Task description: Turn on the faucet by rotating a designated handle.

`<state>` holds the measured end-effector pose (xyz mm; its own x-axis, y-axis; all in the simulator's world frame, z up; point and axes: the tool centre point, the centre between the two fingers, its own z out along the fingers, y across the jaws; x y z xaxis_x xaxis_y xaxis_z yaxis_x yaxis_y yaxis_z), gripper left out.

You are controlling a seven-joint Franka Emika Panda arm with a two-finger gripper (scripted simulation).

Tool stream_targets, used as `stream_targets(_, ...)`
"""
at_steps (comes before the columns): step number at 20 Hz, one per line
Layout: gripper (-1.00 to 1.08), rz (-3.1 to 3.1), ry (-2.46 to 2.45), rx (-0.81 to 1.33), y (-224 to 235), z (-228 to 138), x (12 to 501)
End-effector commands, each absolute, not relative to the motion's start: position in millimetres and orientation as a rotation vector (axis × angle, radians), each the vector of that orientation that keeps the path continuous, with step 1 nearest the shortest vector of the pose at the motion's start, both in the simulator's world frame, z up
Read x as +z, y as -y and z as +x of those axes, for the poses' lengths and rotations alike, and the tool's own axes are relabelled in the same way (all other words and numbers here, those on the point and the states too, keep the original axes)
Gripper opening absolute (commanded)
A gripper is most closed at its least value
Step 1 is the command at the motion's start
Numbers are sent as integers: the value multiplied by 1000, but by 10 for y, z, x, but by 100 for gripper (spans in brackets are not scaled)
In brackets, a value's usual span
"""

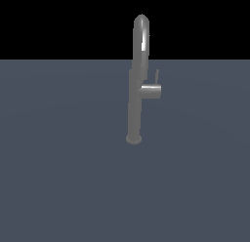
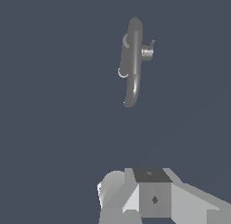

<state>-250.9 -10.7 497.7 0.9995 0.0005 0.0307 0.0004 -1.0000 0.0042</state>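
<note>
The faucet [image 1: 135, 97] stands upright on the bare bench [image 1: 58, 163], its handle [image 1: 157, 76] rising from the side stub for an open approach, while the gripper [image 2: 149, 196] sits well apart, fingers hidden, opening unknowable.

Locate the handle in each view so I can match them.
Exterior view: the handle is a thin rod standing up from the side stub on the column's exterior-view right, about mid-height.
Wrist view: the handle pokes off the same stub, seen from above, far from the gripper.
Shared landmark: the faucet's arched spout.
</note>
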Motion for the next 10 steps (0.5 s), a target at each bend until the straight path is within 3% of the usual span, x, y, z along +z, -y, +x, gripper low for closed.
stream_targets(1,-100,3137,-1,48,107,-2509,4977)
stream_targets(10,-100,3166,46,3,103,-2406,4977)
